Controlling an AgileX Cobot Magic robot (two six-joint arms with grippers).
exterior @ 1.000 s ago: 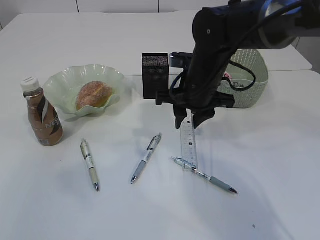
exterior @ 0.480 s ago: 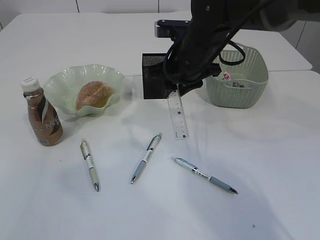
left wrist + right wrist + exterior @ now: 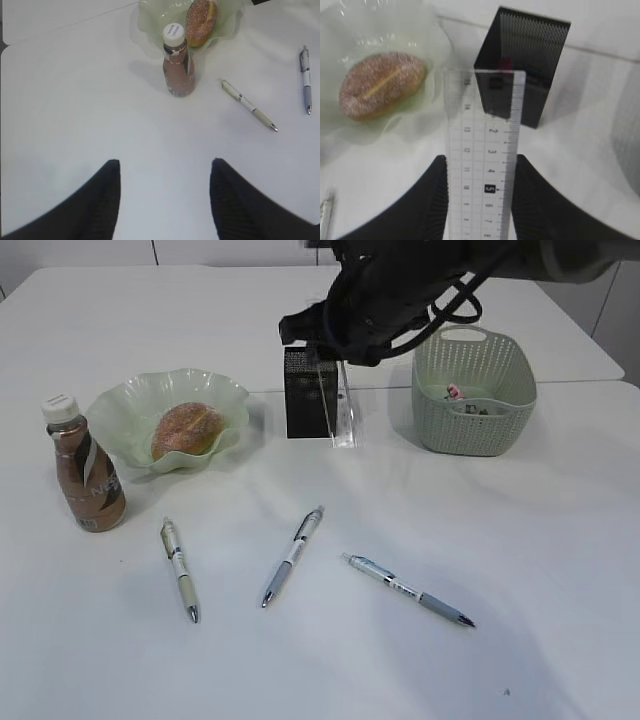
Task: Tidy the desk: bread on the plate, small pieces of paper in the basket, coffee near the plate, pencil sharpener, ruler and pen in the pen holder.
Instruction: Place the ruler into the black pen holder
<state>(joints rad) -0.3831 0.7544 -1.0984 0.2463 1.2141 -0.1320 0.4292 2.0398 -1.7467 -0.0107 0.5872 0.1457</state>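
Note:
My right gripper [image 3: 480,167] is shut on the clear ruler [image 3: 482,145], pinching its two long edges. In the exterior view the ruler [image 3: 341,410] hangs on end off the desk [image 3: 520,540], against the front right of the black mesh pen holder [image 3: 305,395]. The bread [image 3: 187,430] lies in the green plate [image 3: 120,410], and the coffee [image 3: 86,480] stands left of it. Three pens lie on the desk: one [image 3: 180,570], a second [image 3: 292,555], a third [image 3: 410,591]. My left gripper [image 3: 165,170] is open over bare desk. The pencil sharpener is out of view.
The sage basket [image 3: 480,425] stands right of the pen holder with small pieces of paper [image 3: 455,392] inside. The right arm [image 3: 400,290] reaches over the pen holder from the back right. In the left wrist view the coffee [image 3: 177,65] stands ahead of the jaws.
The right gripper has lifted the ruler off the desk and carried it up and left, from beside the third pen to the pen holder. The left gripper has not moved.

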